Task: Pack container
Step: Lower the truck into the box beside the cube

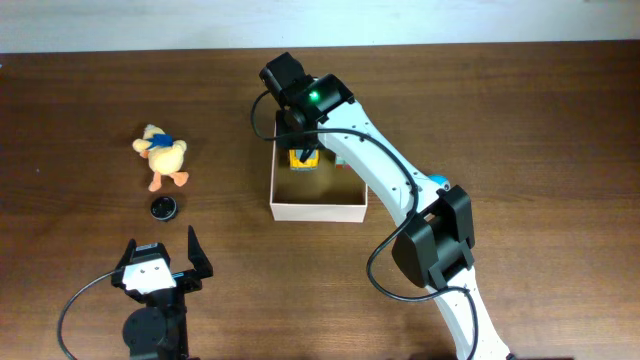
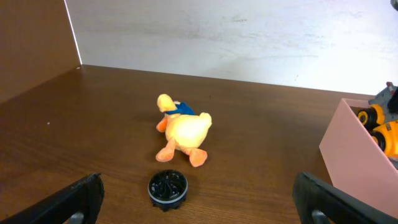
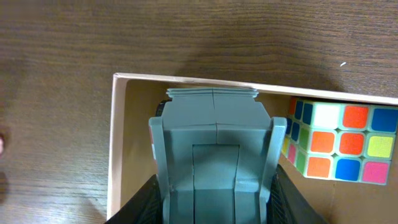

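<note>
The container [image 1: 318,211] is a shallow square box with white walls and a tan inside, at the table's middle; it also shows in the left wrist view [image 2: 354,155] and the right wrist view [image 3: 117,143]. My right gripper [image 1: 303,148] is over its back left corner, shut on a grey and yellow toy truck [image 3: 211,143], whose yellow part shows from above [image 1: 303,161] and from the left wrist [image 2: 380,121]. A colour cube [image 3: 339,140] lies in the box beside it. My left gripper [image 1: 162,255] is open and empty, its fingers wide apart [image 2: 202,208].
A yellow plush duck [image 1: 163,155] lies on the table left of the box, also in the left wrist view [image 2: 183,130]. A small black round disc [image 1: 164,208] lies just in front of it [image 2: 168,186], ahead of my left gripper.
</note>
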You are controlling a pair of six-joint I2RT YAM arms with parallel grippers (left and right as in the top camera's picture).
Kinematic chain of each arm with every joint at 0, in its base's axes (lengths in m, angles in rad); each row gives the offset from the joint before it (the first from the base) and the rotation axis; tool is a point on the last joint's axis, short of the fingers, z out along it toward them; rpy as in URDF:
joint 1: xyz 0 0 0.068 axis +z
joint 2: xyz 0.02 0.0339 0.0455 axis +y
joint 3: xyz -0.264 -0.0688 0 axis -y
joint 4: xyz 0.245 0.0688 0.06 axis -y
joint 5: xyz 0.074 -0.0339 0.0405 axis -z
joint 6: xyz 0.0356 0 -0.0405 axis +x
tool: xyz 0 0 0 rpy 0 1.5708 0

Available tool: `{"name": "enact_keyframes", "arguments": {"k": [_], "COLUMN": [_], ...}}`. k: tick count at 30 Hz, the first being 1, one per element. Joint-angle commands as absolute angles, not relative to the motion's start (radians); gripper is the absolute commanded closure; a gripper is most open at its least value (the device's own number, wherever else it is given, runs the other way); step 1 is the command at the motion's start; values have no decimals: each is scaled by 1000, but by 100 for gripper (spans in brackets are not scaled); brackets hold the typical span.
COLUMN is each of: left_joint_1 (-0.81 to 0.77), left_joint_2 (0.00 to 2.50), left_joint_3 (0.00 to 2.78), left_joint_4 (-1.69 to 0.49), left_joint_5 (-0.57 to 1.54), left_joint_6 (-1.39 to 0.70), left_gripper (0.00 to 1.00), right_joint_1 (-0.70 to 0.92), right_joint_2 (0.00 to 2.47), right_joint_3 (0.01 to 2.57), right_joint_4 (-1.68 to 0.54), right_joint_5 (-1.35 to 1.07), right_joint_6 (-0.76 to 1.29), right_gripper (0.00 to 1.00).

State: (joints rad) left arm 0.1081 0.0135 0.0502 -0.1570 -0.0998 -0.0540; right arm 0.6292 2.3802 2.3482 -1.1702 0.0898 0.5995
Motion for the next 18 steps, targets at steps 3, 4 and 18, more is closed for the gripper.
{"name": "enact_keyframes", "arguments": {"k": [3, 4, 18], "left_joint_1": [113, 113, 113], "left_joint_2": [5, 5, 5], "left_joint_3": [44, 44, 44], "left_joint_4": [-154, -154, -154], "left_joint_5": [-82, -82, -83], "left_joint_6": [-67, -67, -67], "left_gripper": [1, 1, 1], "right_joint_1": [645, 650, 719], "right_joint_2": [2382, 2383, 2411], "right_joint_3": [2343, 2343, 2341], "right_joint_4": [-1154, -1151, -1148], "right_joint_5": [110, 110, 101], "right_joint_6": [647, 649, 671], "right_gripper": [67, 67, 67]}}
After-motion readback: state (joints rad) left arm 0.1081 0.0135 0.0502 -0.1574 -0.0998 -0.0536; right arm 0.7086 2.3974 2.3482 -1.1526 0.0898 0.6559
